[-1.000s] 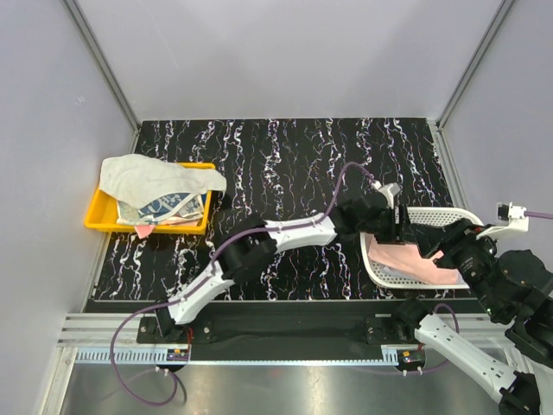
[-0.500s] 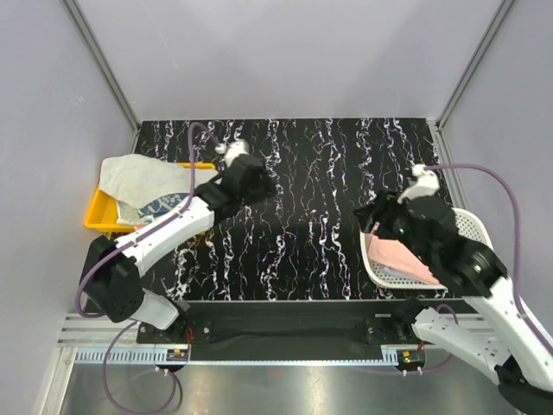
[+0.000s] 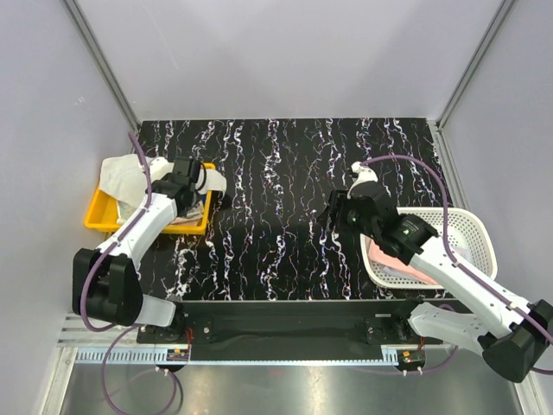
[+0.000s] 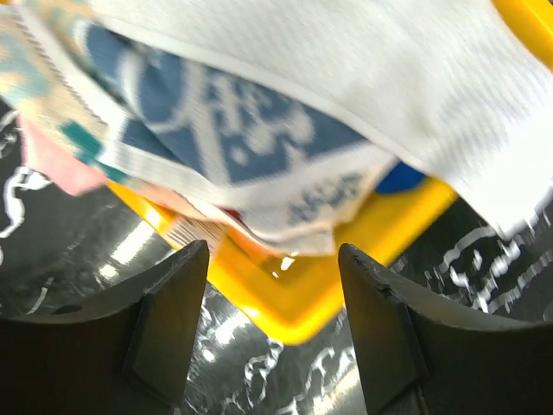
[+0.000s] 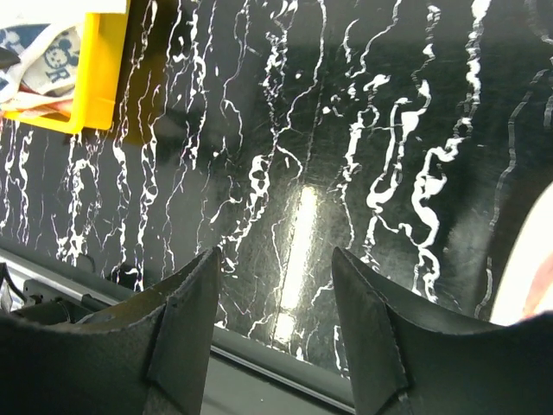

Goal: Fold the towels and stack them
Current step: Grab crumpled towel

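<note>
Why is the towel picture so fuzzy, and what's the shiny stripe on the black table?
Left wrist view: the printed towel is blurry, because the left gripper is moving. Right wrist view: the stripe is light glaring off the glossy table.

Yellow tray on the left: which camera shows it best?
The top external view: it shows nearly the whole yellow tray with towels heaped in it. The left wrist view shows only a blurred corner under towels; the right wrist view catches one distant corner.
</note>
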